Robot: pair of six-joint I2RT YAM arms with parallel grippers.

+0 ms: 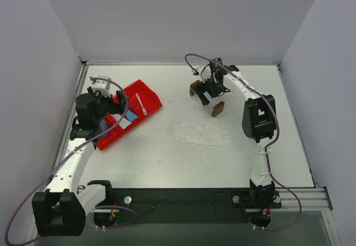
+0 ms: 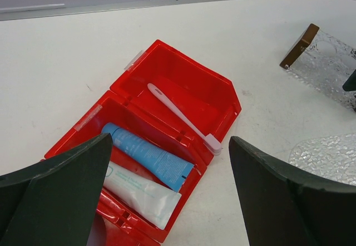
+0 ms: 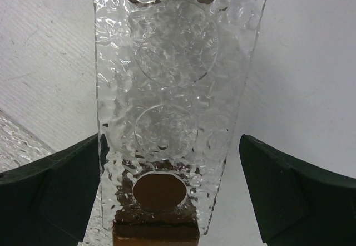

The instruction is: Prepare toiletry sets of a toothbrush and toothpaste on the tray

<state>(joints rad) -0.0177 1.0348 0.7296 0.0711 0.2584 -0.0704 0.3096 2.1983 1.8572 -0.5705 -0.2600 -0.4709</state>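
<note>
The pale pink toothbrush (image 2: 181,119) lies in the far compartment of a red bin (image 2: 222,93), its head over the rim. The blue toothpaste (image 2: 147,156) and the whitish toothpaste (image 2: 142,193) lie side by side in the middle compartment. My left gripper (image 2: 169,198) is open and empty, hovering over the tubes; from above it (image 1: 114,109) is at the bin's left end. The clear tray (image 3: 172,79) with a brown end block (image 3: 156,236) lies between the fingers of my open right gripper (image 3: 169,196). The tray (image 1: 207,97) is empty at back centre.
A flat bubbly clear mat (image 1: 203,133) lies mid-table, in front of the tray; it also shows in the left wrist view (image 2: 328,157) and the right wrist view (image 3: 22,140). The red bin (image 1: 146,93) sits diagonally at the left. Grey walls enclose the table.
</note>
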